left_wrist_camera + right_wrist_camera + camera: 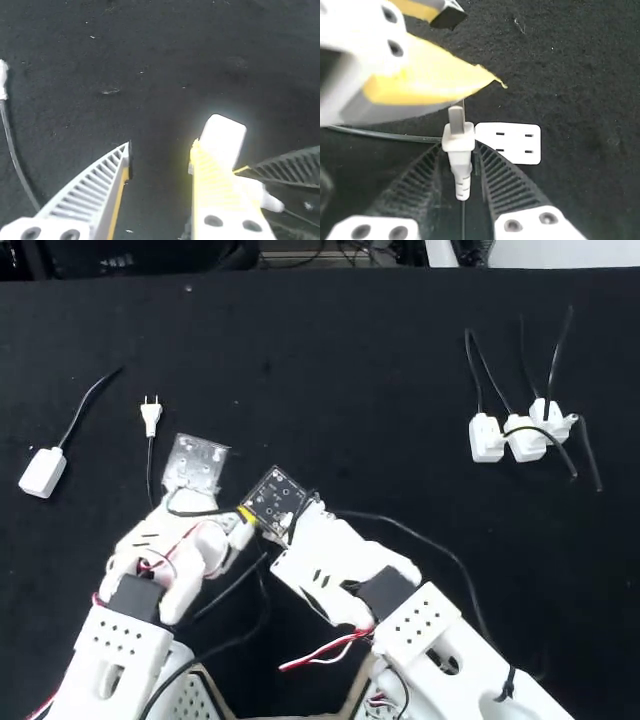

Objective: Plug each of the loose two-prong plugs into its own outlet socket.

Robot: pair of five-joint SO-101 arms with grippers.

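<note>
Plugs and sockets lie on a matte black table [330,350]. From above, a loose white plug [150,416] on a thin black cord is seen at ten o'clock, a boxy white socket [42,472] at nine, and three more sockets [525,435] clustered at three.

At the left wrist, the left gripper [160,147] is shown released, its ribbed white and yellow fingers [100,180] parted. A round-cornered outlet block [222,136] sits just beside the yellow one.

At the right wrist, the right gripper [459,150] is clenched on a moulded white plug [456,142], and the slotted outlet block [512,143] is seen just beside it.
</note>
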